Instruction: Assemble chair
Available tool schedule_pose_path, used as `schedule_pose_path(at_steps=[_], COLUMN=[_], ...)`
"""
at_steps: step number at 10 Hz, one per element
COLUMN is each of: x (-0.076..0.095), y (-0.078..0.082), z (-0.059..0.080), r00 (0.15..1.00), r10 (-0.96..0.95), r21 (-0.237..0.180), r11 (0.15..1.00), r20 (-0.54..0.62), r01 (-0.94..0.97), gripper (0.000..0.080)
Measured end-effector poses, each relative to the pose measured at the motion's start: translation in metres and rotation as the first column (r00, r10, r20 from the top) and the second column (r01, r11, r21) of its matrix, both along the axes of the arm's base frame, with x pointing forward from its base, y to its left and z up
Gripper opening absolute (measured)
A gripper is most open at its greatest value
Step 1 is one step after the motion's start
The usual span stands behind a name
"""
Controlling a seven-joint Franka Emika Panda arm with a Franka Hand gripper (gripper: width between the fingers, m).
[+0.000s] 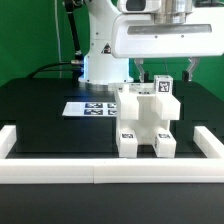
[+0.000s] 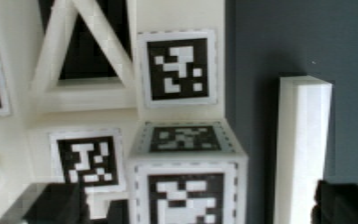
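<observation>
My tool (image 1: 166,78) hangs over the chair (image 1: 148,125) with its jaws wide apart and nothing clamped between them. In the wrist view the fingertips (image 2: 60,203) sit far out to either side of the tagged block (image 2: 190,150), with clear space on at least one side.

The chair stands mid-bench (image 1: 40,120), partly built. It is just behind the front rail (image 1: 100,172) and on the exterior view's right of the marker board (image 1: 92,108). Its top block (image 1: 163,87) lies right under my tool.

I judge this to be work on that top block, either taking hold of it or leaving it seated; I cannot tell which.

- **Staying centred:** I keep the block midway between the jaws, so neither finger brushes it first and twists it.
- **Moving the tool:** any move is straight up or straight down. A sideways drift could knock the stack, and I cannot tell how firmly the joints below hold.
- **If I close:** I close squarely on the flat sides and low enough to grip well.
- **Watching the tags:** the tags should stay square to the wrist view, which tells me nothing is tilting.
</observation>
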State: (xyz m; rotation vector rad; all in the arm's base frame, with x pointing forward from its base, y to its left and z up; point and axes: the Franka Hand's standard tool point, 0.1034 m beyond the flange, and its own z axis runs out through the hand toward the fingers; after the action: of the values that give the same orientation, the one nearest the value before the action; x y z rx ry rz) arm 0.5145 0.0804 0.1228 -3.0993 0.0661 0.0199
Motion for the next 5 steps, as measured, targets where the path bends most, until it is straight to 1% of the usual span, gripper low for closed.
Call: schedule_pose_path(at_steps=[1,2,3,4,5], x=[0.000,-0.005,-0.017,-0.025,-0.026], y=[0.002,0.006,0.014,0.018,0.022], z=[0.004,0.011,0.017,0.019,0.019], r00=[1.000,0.999,0.996,0.994,0.992], r10=[-0.007,-0.038,-0.084,-0.106,-0.123], r21=[0.004,0.011,0.020,0.023,0.024], r11=[1.000,0.999,0.996,0.994,0.992], r20=[0.004,0.008,0.004,-0.001,0.003], r01=[0.007,0.038,0.084,0.106,0.123], gripper=[0.0643,0.0648,0.0649,0.0649,0.0649])
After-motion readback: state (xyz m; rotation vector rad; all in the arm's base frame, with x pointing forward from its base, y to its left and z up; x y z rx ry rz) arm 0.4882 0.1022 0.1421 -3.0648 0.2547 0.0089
